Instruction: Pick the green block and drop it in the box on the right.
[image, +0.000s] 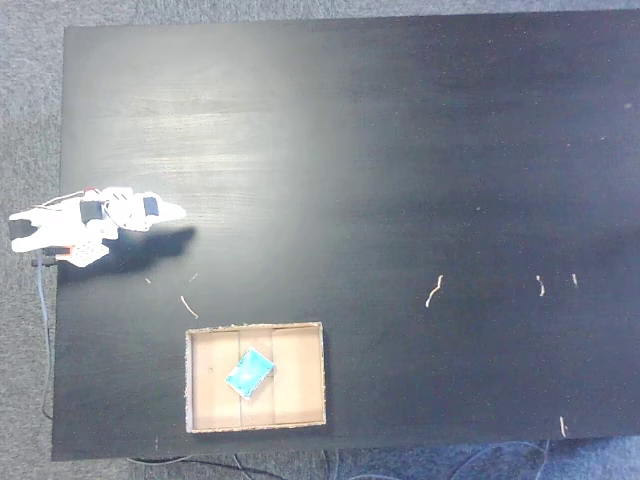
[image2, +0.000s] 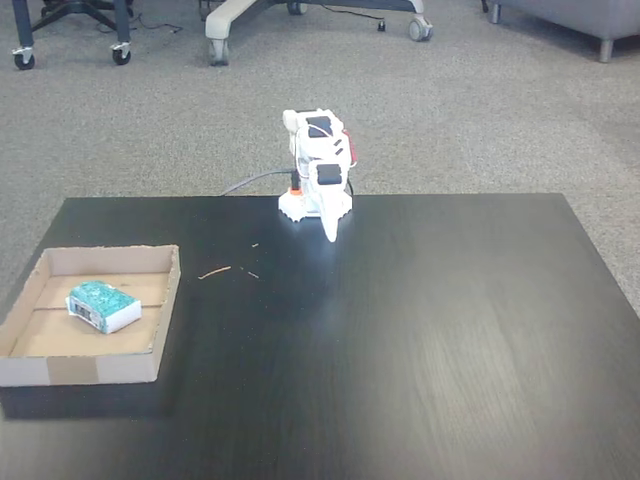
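I am seeing the green block (image: 249, 372) lying flat on the floor of the box (image: 305, 375), tilted against the box walls and a little toward one end; in the other fixed view the block (image2: 103, 306) is sitting near the box's (image2: 80, 369) middle. The box is resting on the dark table (image: 420, 160) by the table's edge. The arm (image2: 318, 170) is folded up at the table edge, well apart from the box. Its gripper (image: 172, 212) is holding nothing, and the tip (image2: 331, 232) is pointing down at the table. From here the fingers are reading as pressed together, but I cannot tell for sure. Thin scraps (image: 433, 291) are lying on the table beyond the box.
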